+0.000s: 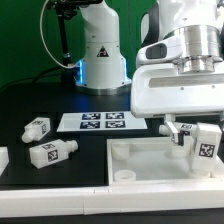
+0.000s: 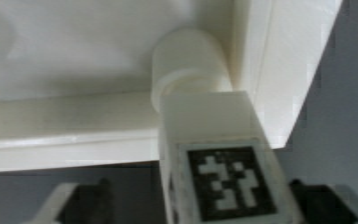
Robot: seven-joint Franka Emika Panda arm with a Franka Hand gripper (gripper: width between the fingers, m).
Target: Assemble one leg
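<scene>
My gripper is opening around a white leg with a black-and-white tag over the back right corner of the large flat white tray-like piece. In the wrist view the leg lies between my dark fingers, tag side up. Its round end points into the inner corner of the tray piece's raised wall. I cannot tell whether the round end touches the corner. My gripper is around the leg at its tagged end.
Two more legs lie on the black table at the exterior view's left, and another white part shows at the left edge. The marker board lies behind them. The arm's base stands at the back.
</scene>
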